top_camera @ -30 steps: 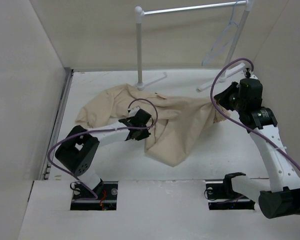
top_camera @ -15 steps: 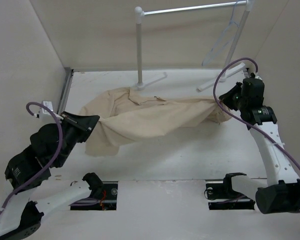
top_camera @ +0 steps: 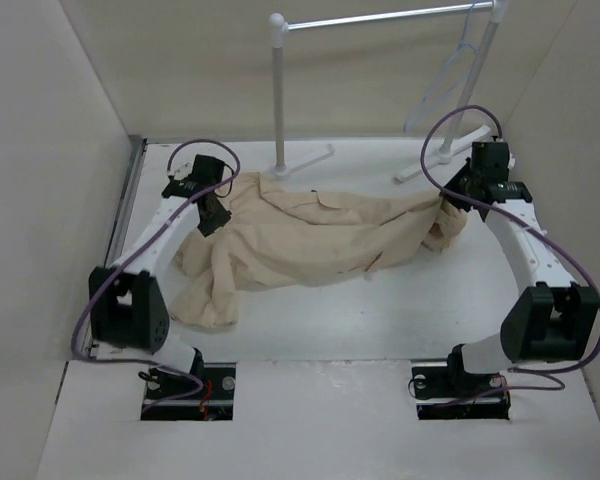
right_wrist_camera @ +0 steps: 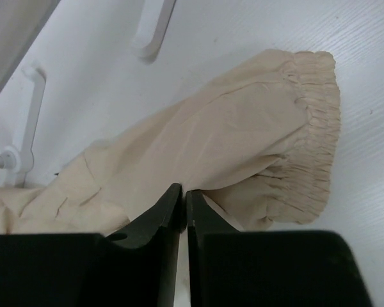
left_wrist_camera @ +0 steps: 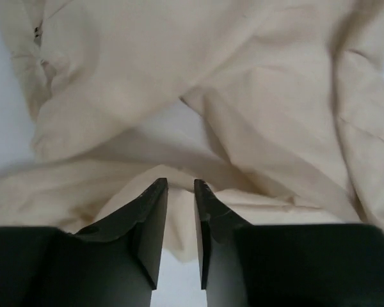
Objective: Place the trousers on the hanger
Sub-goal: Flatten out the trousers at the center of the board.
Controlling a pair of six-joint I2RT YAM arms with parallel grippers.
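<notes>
The beige trousers (top_camera: pixel 310 240) lie stretched left to right across the middle of the table, with one part bunched at the front left. My left gripper (top_camera: pixel 212 216) is at their back left end. In the left wrist view its jaws (left_wrist_camera: pixel 180 184) stand a narrow gap apart with nothing pinched between them. My right gripper (top_camera: pixel 446 197) is shut on the trousers (right_wrist_camera: pixel 230 141) next to the gathered waistband (right_wrist_camera: pixel 320 128), jaws pressed together (right_wrist_camera: pixel 182 190). The pale hanger (top_camera: pixel 445 85) hangs from the rack bar at the back right.
The clothes rack stands at the back: a metal bar (top_camera: pixel 380 17), a white post (top_camera: pixel 278 95) and white feet (right_wrist_camera: pixel 155 35) on the table just behind the trousers. Beige walls enclose the left, back and right sides.
My left arm has swung from the middle of the table to the back left, carrying that end of the trousers with it. The cloth now lies lower. My right gripper moved down and sideways.
</notes>
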